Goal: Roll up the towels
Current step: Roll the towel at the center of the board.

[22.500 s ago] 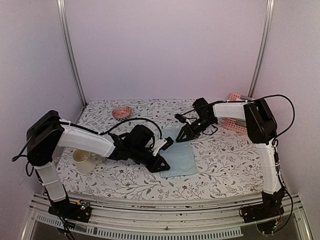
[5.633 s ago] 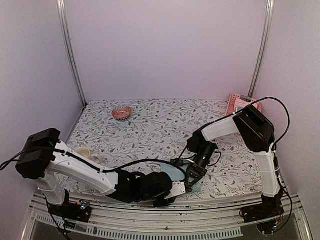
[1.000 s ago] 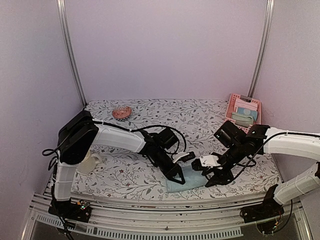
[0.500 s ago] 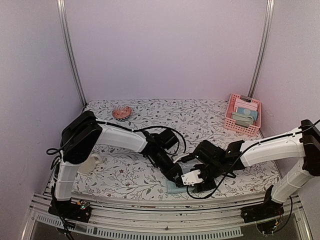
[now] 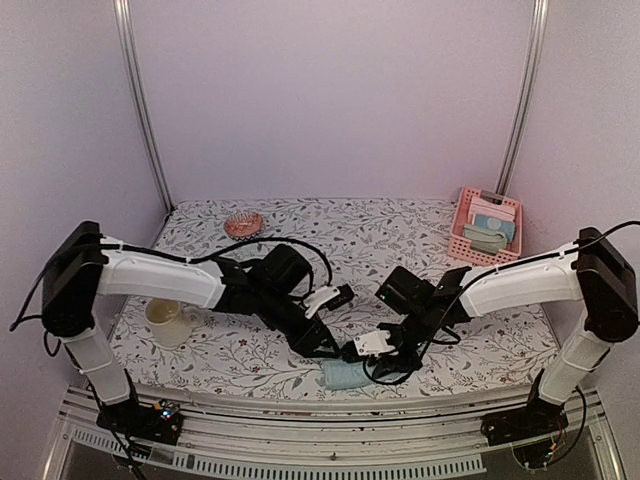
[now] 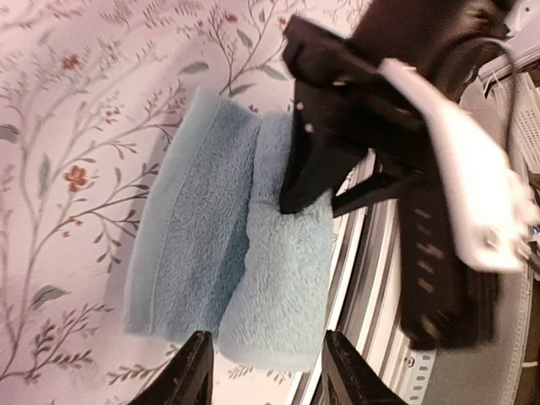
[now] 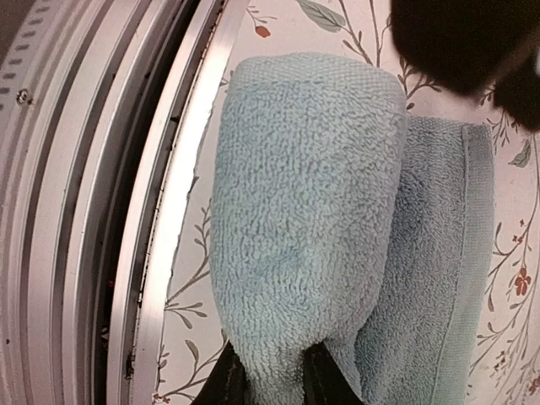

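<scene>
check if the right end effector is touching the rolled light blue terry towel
Touching. The right wrist view shows the right end effector with both fingers pinching the end of the rolled light blue terry towel, with no gap.

The light blue towel [image 5: 345, 376] at the desk's [image 5: 240, 365] near edge was boxed in, crowded from behind by the right gripper [image 5: 372, 352] and the left gripper [image 5: 322, 345]. Open room was seen mid-desk, flanked by the mug [image 5: 168, 322] and pink basket [image 5: 486, 228].
</scene>
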Available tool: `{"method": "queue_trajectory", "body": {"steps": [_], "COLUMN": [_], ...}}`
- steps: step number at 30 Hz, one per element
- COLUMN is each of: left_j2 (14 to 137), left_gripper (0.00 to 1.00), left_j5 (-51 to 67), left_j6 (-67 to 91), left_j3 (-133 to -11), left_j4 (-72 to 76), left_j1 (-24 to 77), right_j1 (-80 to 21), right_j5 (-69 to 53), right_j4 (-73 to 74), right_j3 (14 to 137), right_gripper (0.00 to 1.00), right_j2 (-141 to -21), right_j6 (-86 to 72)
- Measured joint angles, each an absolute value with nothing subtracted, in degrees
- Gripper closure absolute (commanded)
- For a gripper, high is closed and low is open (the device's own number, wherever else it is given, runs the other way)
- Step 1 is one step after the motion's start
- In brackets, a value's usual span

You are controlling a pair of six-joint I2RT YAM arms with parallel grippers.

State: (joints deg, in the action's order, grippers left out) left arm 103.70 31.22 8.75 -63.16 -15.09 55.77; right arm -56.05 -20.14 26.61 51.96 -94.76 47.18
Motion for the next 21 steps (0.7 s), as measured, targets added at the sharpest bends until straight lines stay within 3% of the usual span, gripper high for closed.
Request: {"method": "queue_trajectory", "body": {"steps": [4,8,15,21], "left_j2": [90.0,85.3,87.1,97.2], "left_gripper": [0.56,0.57,0.51,0.46], "left_j5": [21.3,10.7,-0.3,-9.0], "left_j6": [7.7,5.0,-1.2,-8.9], "left_j3": [-53.1,-47.5,-46.4,-54.4], "left_j4": [-7.4,-3.4,-2.4,-4.0], "left_j1": [58.0,65.3,73.7,78.1], "right_j1": [-51.0,-46.5,-42.4,-42.2], "right_j5": [-29.6,-39.0,-49.5,-52.1], "right_j4": [32.6,41.0,54.1,59.9], "right_j3": [57.5,64.5,74.3,76.6], "right_gripper": [0.85,0.85,0.85,0.84], "right_j2": [-100.7,-108.0,-118.8,-121.6], "right_j6": [47.4,48.1,51.2,52.5]}}
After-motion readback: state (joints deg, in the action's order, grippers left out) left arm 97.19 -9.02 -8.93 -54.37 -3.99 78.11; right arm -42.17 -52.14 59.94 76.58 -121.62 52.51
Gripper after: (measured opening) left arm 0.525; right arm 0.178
